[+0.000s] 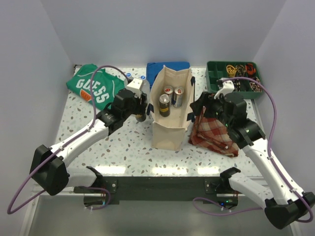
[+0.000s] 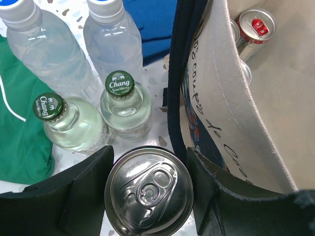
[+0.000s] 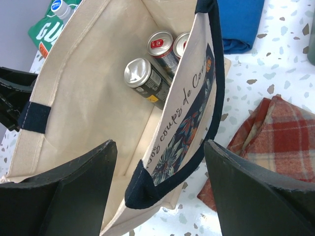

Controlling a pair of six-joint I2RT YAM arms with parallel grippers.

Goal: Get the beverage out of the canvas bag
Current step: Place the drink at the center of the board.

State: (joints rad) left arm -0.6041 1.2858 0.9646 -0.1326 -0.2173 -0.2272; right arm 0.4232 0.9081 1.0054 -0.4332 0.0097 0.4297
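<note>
Since the silver-topped can (image 2: 148,194) is pinched between the fingers of the left gripper (image 2: 150,160) outside the canvas bag (image 1: 170,132), just beside its left wall, the coming move is judged to turn on the patch of table under that can. The can is held upright, its long axis pointing straight at the wrist camera, so only its lid is seen. Whether its base touches the table cannot be told.

Two green-capped Chang bottles (image 2: 123,105) are seen just beyond the can, with two clear plastic water bottles (image 2: 110,42) behind them and a green shirt (image 2: 19,142) to their left. A set-down is therefore judged to be crowded on the far side and hemmed by the bag wall on the right.

The right gripper (image 3: 160,145) is spread wide, with the bag's right rim and navy handle (image 3: 216,73) taken between its fingers but not pressed.

Inside the bag, a dark can (image 3: 142,76) and two red-tabbed cans (image 3: 161,43) are seen standing. They are reachable only from above, past the tall walls. A red plaid cloth (image 1: 214,132) lies just right of the bag.
</note>
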